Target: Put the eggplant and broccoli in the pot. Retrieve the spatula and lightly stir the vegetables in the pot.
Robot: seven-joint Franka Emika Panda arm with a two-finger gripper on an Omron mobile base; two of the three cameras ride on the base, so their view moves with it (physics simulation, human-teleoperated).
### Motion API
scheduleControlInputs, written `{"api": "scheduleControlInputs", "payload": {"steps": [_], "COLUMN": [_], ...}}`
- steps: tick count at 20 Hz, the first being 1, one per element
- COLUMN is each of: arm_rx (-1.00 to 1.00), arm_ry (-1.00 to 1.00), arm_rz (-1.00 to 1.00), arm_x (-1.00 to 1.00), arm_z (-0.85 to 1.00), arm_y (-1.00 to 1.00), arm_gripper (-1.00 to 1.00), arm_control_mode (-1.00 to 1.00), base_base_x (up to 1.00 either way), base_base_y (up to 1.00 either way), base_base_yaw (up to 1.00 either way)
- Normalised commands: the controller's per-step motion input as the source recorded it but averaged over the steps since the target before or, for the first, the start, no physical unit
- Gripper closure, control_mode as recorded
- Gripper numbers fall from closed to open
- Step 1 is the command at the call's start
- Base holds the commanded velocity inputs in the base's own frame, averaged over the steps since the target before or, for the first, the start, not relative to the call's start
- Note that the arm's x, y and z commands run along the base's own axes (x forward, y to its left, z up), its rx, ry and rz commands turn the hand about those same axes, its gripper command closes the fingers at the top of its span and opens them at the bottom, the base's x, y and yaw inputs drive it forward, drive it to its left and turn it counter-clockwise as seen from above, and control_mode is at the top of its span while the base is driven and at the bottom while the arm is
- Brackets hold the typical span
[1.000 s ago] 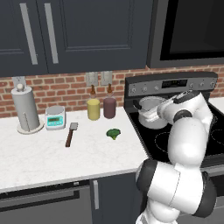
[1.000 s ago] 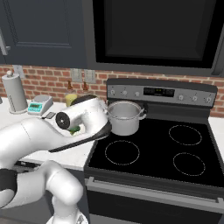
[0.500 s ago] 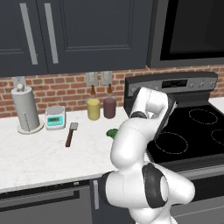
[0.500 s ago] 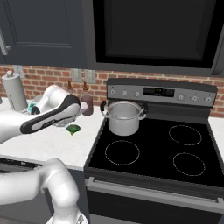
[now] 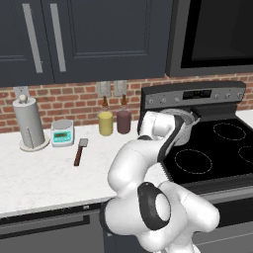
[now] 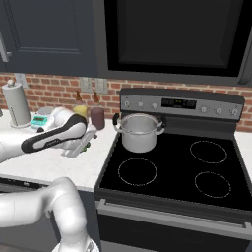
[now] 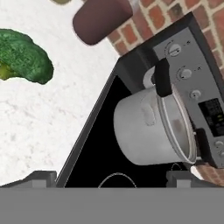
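In the hand view, the broccoli (image 7: 24,56) lies on the white counter (image 7: 48,127) at upper left. A maroon jar (image 7: 99,18) stands at top centre. The pot (image 7: 151,131) sits on the black stove (image 7: 96,157) at centre right. In the left base view, the spatula (image 5: 79,152) lies on the counter at left of centre. My end effector (image 6: 82,143), left of centre in the right base view, is released, grasping nothing.

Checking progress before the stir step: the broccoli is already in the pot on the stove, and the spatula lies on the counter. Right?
Not quite. The broccoli lies on the counter, outside the pot, as the hand view shows. The spatula does lie on the counter.
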Motion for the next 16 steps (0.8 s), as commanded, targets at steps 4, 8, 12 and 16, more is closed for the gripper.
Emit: {"api": "scheduleControlInputs", "payload": {"steps": [4, 8, 12, 16], "arm_rx": [0.00, 0.02, 0.03, 0.00], "arm_ry": [0.42, 0.40, 0.31, 0.39], "arm_rz": [0.00, 0.00, 0.00, 0.00], "arm_x": [0.00, 0.00, 0.00, 0.18], "arm_z": [0.17, 0.56, 0.77, 0.65], "arm_y": [0.68, 0.85, 0.88, 0.93], "arm_gripper": [-1.00, -1.00, -1.00, -1.00], "arm_control_mode": [-1.00, -1.00, -1.00, -1.00], "base_base_x": [0.00, 0.00, 0.00, 0.00], "base_base_y": [0.00, 0.00, 0.00, 0.00], "base_base_yaw": [0.00, 0.00, 0.00, 0.00]}}
